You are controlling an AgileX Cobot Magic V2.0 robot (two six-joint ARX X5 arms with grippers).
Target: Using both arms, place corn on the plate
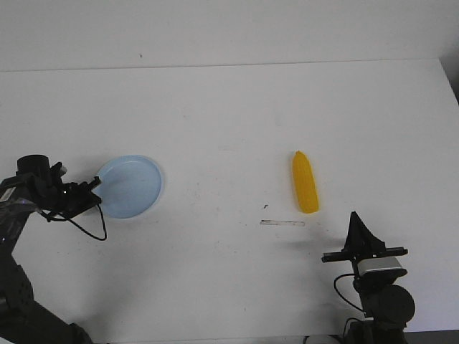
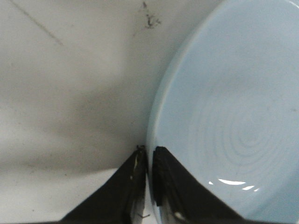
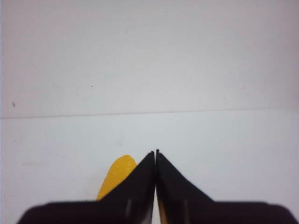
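Note:
The pale blue plate (image 1: 133, 188) lies at the left of the white table. My left gripper (image 1: 95, 190) is at its left rim. In the left wrist view the plate (image 2: 233, 116) fills one side, and my left gripper (image 2: 149, 151) has one finger inside the rim and one outside, closed on it. The yellow-orange corn (image 1: 305, 182) lies right of centre, tapered end pointing away from me. My right gripper (image 1: 354, 218) is shut and empty, nearer to me than the corn and a little to its right. In the right wrist view the corn (image 3: 117, 179) shows partly behind my right gripper (image 3: 155, 152).
A thin pale strip (image 1: 282, 223) lies on the table just in front of the corn. The table's far edge (image 1: 229, 66) meets a white wall. The table's right edge (image 1: 450, 93) is at the far right.

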